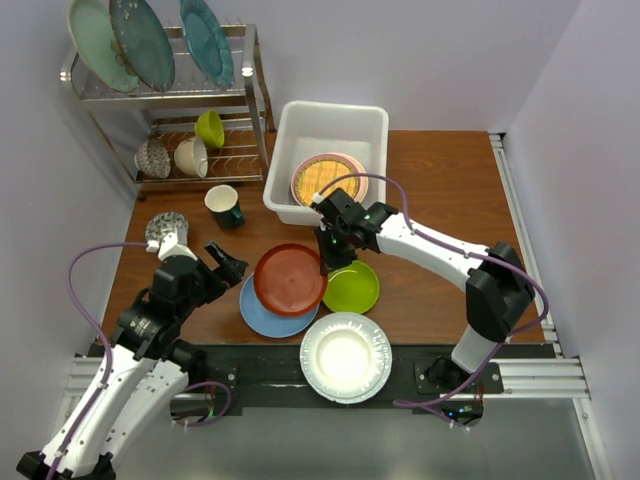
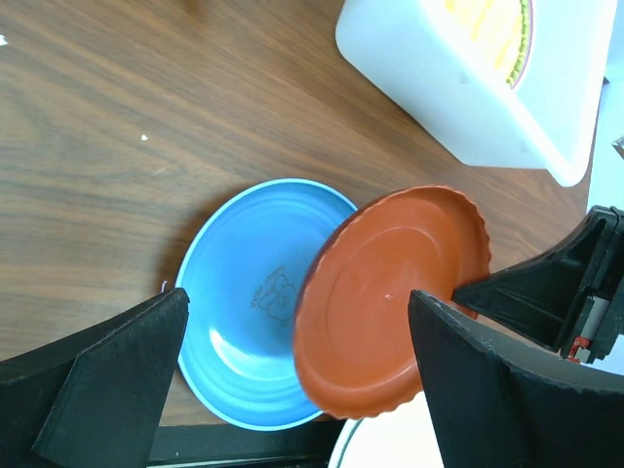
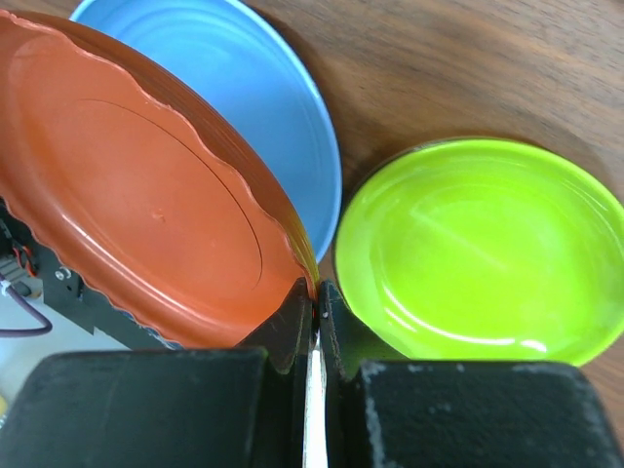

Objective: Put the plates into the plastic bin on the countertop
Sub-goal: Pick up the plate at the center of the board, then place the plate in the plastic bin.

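- Sat centre of the top view, over the blue plate (image 1: 262,312): rust red plate (image 1: 290,279), held tilted instead of flat on the surface (image 1: 440,180).
- Round, so had no long axis; gripped edge faced right in the frame, toward the lime green plate (image 1: 352,288). Could not tell whether the far edge touched the blue plate.
- Pinched that right rim between the pressed-together fingers of the right pincer (image 3: 314,302).
- Hung spread wide and empty just left of the plates: left pincer (image 1: 228,260).
- Judged the step as carrying the red plate to the plastic bin (image 1: 372,120), upper centre, with a gold plate (image 1: 325,178) already inside.
- Next move probably called for raising the plate over the bin's near wall, then releasing.
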Robot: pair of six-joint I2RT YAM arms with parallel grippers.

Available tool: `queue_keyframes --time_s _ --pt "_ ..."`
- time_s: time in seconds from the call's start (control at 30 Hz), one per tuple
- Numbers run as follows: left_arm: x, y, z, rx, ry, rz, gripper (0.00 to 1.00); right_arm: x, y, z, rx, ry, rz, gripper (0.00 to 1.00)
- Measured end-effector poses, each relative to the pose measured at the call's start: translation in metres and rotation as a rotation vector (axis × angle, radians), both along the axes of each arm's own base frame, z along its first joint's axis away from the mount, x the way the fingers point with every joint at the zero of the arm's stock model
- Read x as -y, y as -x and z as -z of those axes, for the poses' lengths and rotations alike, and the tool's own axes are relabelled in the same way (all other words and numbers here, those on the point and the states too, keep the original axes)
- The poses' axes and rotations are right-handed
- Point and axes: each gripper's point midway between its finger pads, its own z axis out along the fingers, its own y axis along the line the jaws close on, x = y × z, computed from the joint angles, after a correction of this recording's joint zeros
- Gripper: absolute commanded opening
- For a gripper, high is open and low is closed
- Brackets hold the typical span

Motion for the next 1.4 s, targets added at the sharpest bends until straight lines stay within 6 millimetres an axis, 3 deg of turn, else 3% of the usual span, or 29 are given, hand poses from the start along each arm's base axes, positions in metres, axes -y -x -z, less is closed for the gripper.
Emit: queue_keyframes --time_s 0.37,0.9,1.13,1.4 --pt "-0.008 0.004 -0.002 -0.01 -0.001 -0.043 1.0 0.013 -0.029 -0.023 0.053 0.007 0.06 0.0" --pt "0.0 0.006 0.006 -0.054 0.01 -0.014 1.0 0.039 -0.08 -0.052 0.104 -0.053 0.173 0.0" --pt "0.005 0.004 0.012 -0.081 0.011 0.007 1.0 0.041 -0.107 -0.078 0.152 -0.108 0.215 0.0" --pt "0.011 0.007 0.032 -0.142 0.001 0.04 1.0 0.04 -0.151 -0.089 0.181 -0.134 0.261 0.0"
